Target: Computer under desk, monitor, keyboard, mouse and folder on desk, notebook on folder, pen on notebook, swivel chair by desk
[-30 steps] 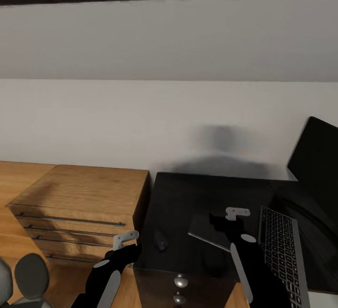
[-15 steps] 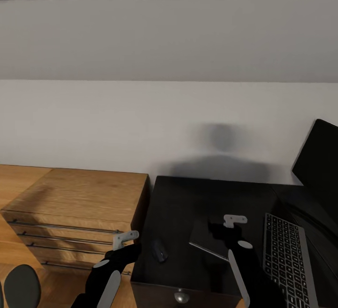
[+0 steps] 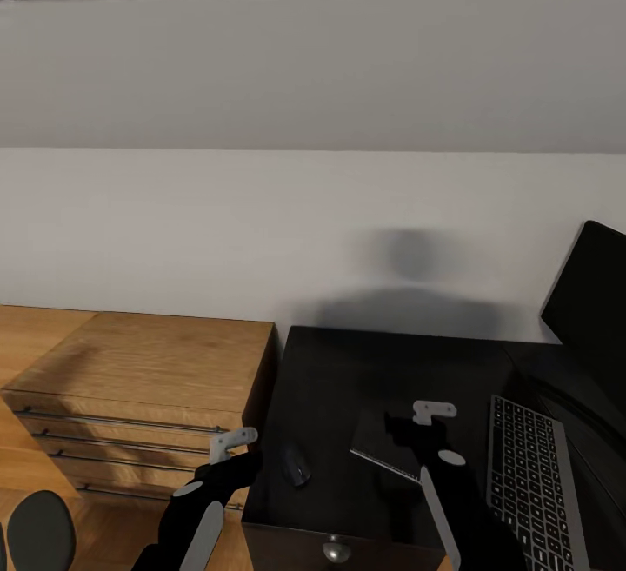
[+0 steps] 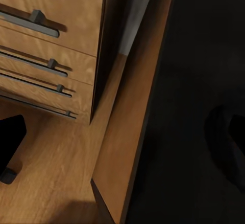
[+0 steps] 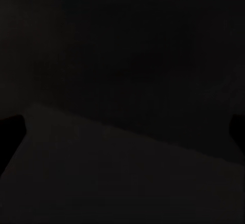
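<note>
Nothing much moved since before; our right gripper [image 3: 416, 434] is open over the notebook [image 3: 384, 443] on the desk [image 3: 348, 380], between mouse [image 3: 296, 465] and keyboard [image 3: 526, 467].

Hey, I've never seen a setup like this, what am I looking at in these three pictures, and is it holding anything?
These are simulator renders from a wheeled robot with two arms. The big picture comes from a camera on its head, looking down over both arms. The other two come from cameras near each gripper.

In the head view, the left gripper hangs beside the black desk, in front of a light-wood dresser. The right gripper is over the desk, at a thin dark flat book, probably the notebook, which lies flat on the top. The jaws are not closed on it.

On the desk lie a small dark mouse and a keyboard, with the monitor at the right edge.

The left wrist view shows the dresser's drawers and the desk's wood side. The right wrist view is nearly black.
</note>
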